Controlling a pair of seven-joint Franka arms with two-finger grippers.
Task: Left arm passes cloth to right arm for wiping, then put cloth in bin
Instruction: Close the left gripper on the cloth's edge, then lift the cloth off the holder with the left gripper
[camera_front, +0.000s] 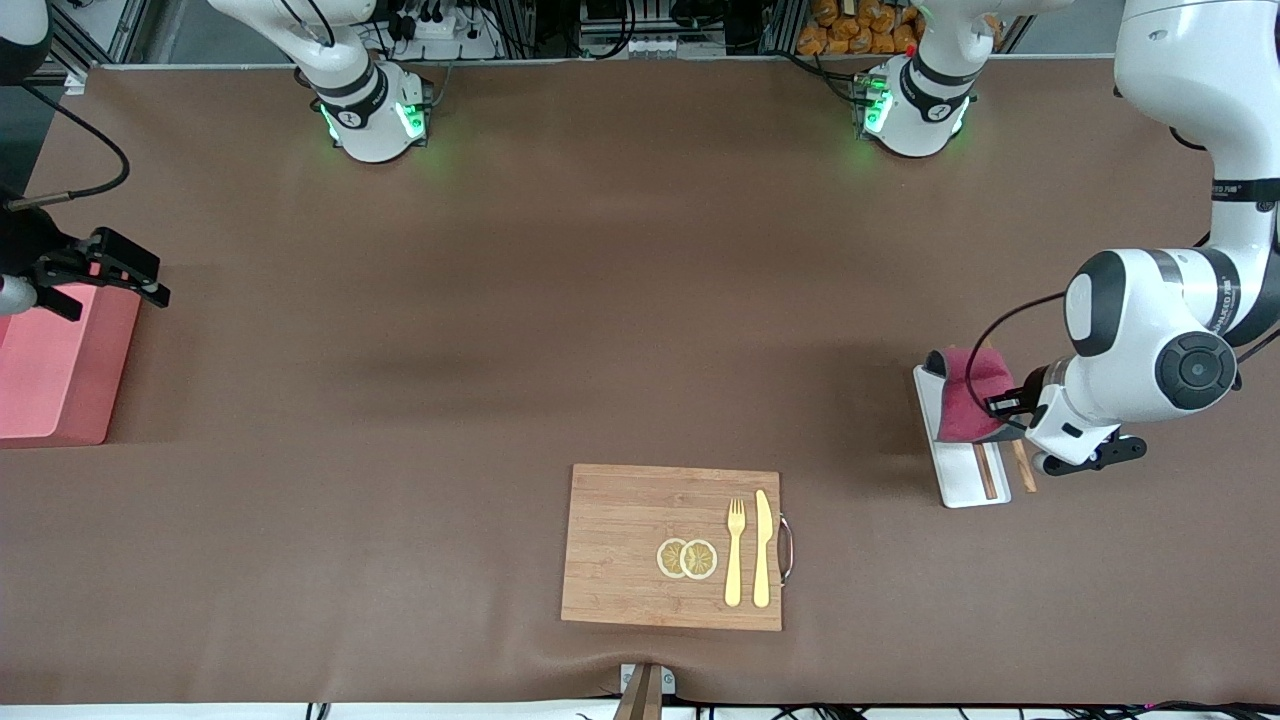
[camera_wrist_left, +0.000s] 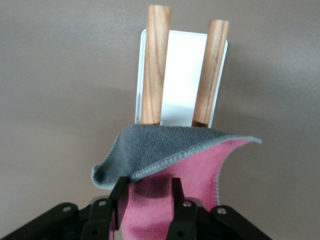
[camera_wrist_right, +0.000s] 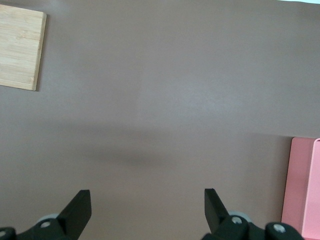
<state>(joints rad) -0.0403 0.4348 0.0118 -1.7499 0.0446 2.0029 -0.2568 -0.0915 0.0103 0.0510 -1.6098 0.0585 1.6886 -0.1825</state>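
Observation:
The crimson-pink cloth (camera_front: 962, 400), with its dark grey reverse folded over at the top, hangs bunched between the jaws of my left gripper (camera_front: 1000, 408) over the end of a white tray (camera_front: 958, 487) at the left arm's end of the table. In the left wrist view the cloth (camera_wrist_left: 200, 170) fills the gap of the left gripper (camera_wrist_left: 147, 183), which is still closing on it. My right gripper (camera_front: 110, 292) is open and empty, in the air by the edge of the salmon-pink bin (camera_front: 50, 370). In the right wrist view the right gripper (camera_wrist_right: 147, 200) is over bare table, with the bin (camera_wrist_right: 300, 185) beside it.
Two wooden sticks (camera_wrist_left: 155, 65) are held up above the white tray (camera_wrist_left: 182, 75). A wooden board (camera_front: 640, 545) near the front camera carries a fork (camera_front: 735, 560), a knife (camera_front: 762, 550) and two lemon slices (camera_front: 687, 558); its corner shows in the right wrist view (camera_wrist_right: 17, 47).

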